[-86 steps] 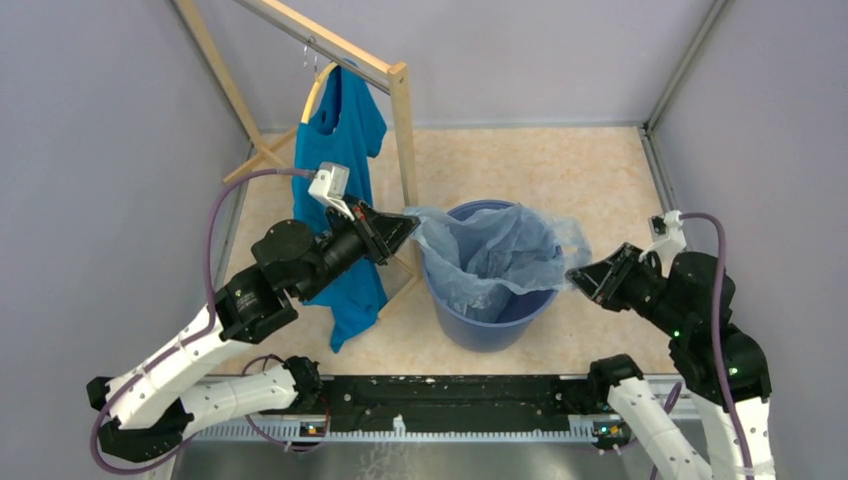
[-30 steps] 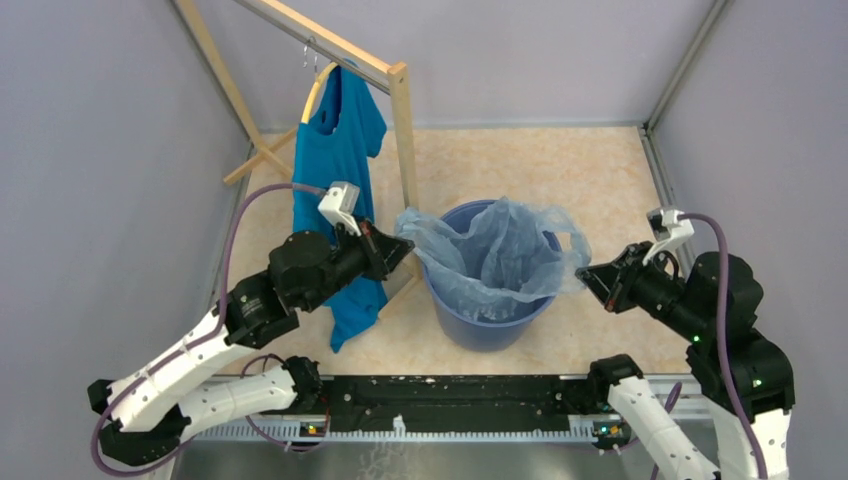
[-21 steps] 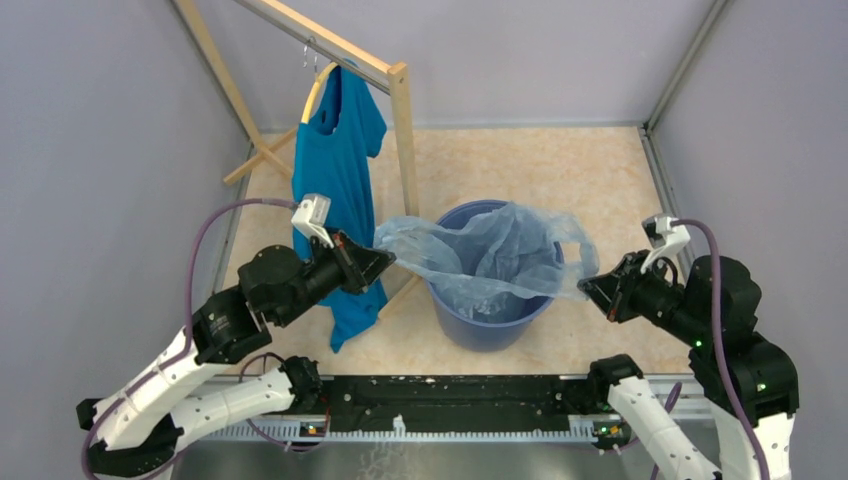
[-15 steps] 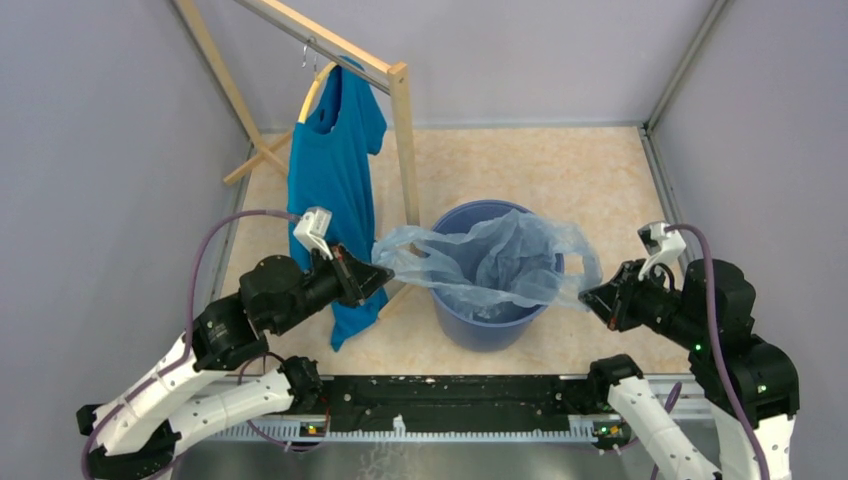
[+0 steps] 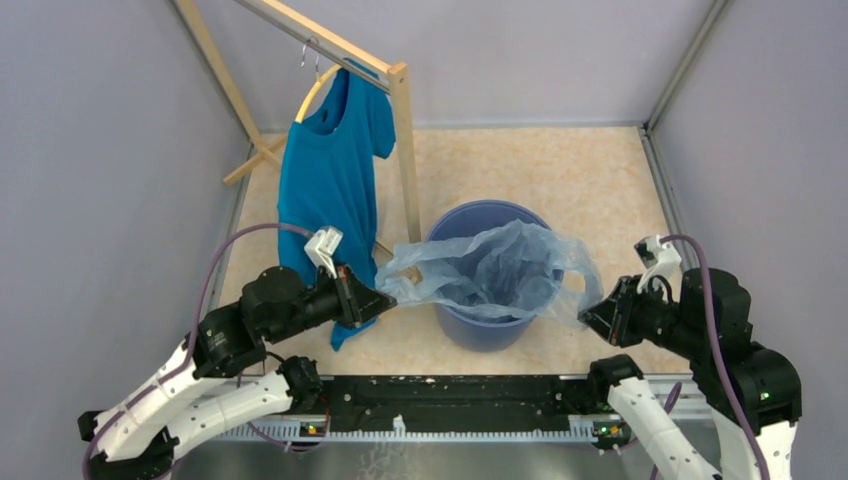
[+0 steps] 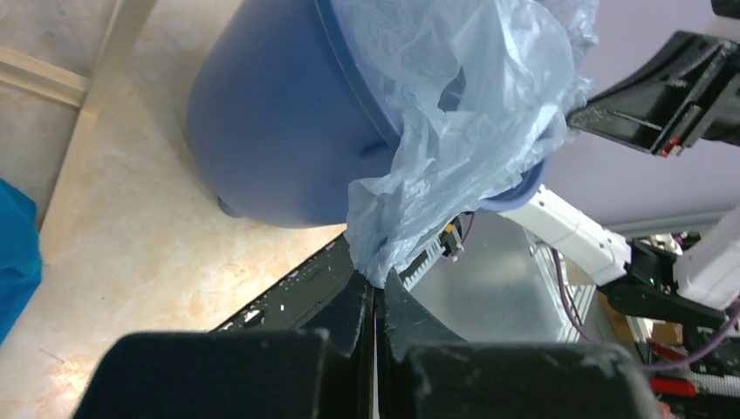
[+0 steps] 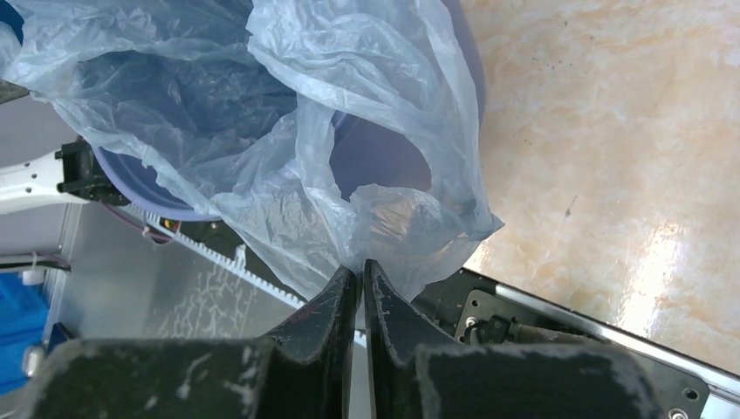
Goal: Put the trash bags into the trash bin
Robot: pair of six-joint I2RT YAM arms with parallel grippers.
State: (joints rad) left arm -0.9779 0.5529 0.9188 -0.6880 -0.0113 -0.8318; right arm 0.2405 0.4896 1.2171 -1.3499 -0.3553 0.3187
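The pale-blue filmy trash bag (image 5: pixel 490 272) hangs partly inside the round blue trash bin (image 5: pixel 484 331) and is stretched across its near rim. My left gripper (image 5: pixel 385 298) is shut on the bag's left edge, left of the bin and low. My right gripper (image 5: pixel 588 314) is shut on the bag's right edge, beside the bin's near right. The left wrist view shows the bag (image 6: pixel 454 122) pinched at the fingertips (image 6: pixel 376 281) clear of the bin wall (image 6: pixel 279 131). The right wrist view shows the bag (image 7: pixel 288 131) pinched at the gripper (image 7: pixel 361 266), beside the bin (image 7: pixel 384 166).
A teal-blue T-shirt (image 5: pixel 328 190) hangs on a hanger from a wooden rack (image 5: pixel 403 130) at the left, close behind my left arm. Grey walls enclose the marbled floor (image 5: pixel 560 170). A black rail (image 5: pixel 450 400) runs along the near edge.
Both grippers have pulled the bag's edges toward the near side, the left one also lower, stretching it over the bin's near rim. The T-shirt has swung a little as the left arm moved lower in front of it.
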